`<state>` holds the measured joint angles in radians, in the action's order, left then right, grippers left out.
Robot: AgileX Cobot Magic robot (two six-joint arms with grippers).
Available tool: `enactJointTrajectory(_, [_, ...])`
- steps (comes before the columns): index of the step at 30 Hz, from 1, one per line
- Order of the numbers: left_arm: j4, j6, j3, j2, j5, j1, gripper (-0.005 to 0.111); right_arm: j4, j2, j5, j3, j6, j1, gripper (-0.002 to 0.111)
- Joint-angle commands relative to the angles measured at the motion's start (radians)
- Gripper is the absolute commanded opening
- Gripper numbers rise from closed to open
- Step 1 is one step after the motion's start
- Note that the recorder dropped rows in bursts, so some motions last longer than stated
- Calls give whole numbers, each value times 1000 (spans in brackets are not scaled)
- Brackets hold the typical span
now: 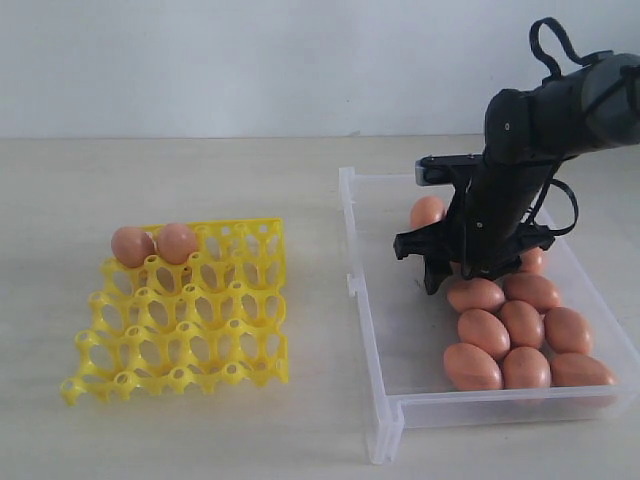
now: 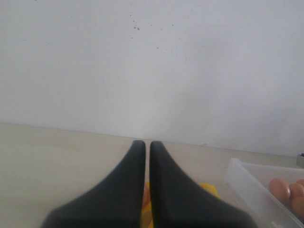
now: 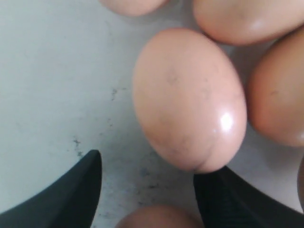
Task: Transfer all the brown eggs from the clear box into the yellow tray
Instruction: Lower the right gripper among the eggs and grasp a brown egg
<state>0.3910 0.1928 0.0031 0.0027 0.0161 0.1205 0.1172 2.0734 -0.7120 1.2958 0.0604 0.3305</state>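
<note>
On the left of the pale surface [image 1: 200,430] the tray [image 1: 205,335] lies flat; two eggs [image 1: 132,245] sit side by side, touching, in the two far-left cups of its back row; the left gripper [image 2: 146,145], seen only by its own camera, has its jaws drawn narrow, almost touching, with nothing between them and a scrap of yellow below; to the right, well apart from the tray, lies the box [image 1: 358,285]; a cluster of eggs fills its near right part, and one lies alone toward the far wall; the right gripper [image 1: 462,275] sits low inside the box at the far edge of that cluster; its jaws stand wide, one tip just beside the end of an egg [image 3: 187,99], the other over bare, dark-specked floor; they grip nothing.
</note>
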Motion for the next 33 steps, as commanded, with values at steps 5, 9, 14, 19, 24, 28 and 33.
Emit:
enactJointTrajectory(5, [9, -7, -3, -3, -16, 6, 4, 13, 52, -5, -17, -21, -2, 54])
enactJointTrajectory(9, [9, -7, -3, -3, -16, 6, 4, 13, 52, -3, -17, -31, -2, 54])
enactJointTrajectory(14, [9, -7, -3, -3, -16, 6, 4, 13, 52, 33, -17, -38, -2, 54])
enactJointTrajectory(19, [9, -7, -3, -3, -16, 6, 4, -29, 52, 40, -17, -43, -2, 54])
enactJointTrajectory(24, [9, -7, -3, -3, -16, 6, 4, -139, 43, 19, -17, -13, -2, 54])
enactJointTrajectory(28, [9, -7, -3, -3, -16, 6, 4, -205, 0, 5, -15, -10, -2, 54])
enactJointTrajectory(33, [9, -7, -3, -3, -16, 6, 4, -283, -60, 66, -15, -17, -2, 54])
